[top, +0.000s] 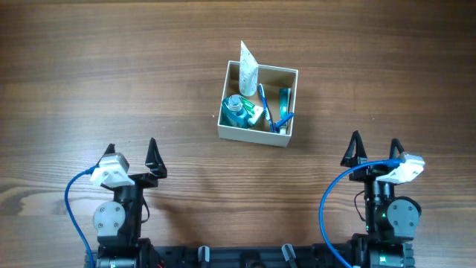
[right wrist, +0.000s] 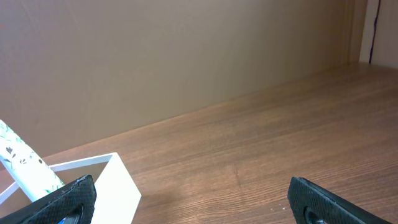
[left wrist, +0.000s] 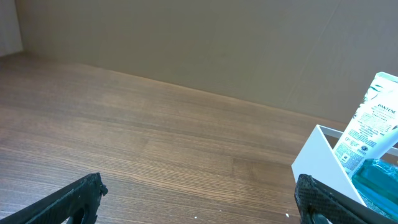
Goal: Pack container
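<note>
Container (top: pixel 258 103): sitting ahead and to the right of left gripper (top: pixel 132 152), ahead and to the left of right gripper (top: pixel 375 145), well apart from each, seemingly a shade nearer the right. Gaping wide on both sides, gripping nothing. Holding tube (top: pixel 248 68), toothbrush (top: pixel 265 106), bottle (top: pixel 236 110).

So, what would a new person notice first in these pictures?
The eye goes first to the white container at the middle of the table, holding blue and teal toiletries, with a white tube sticking out of its far left corner. Then come the left gripper and right gripper, both open and empty, at the table's near edge.
</note>
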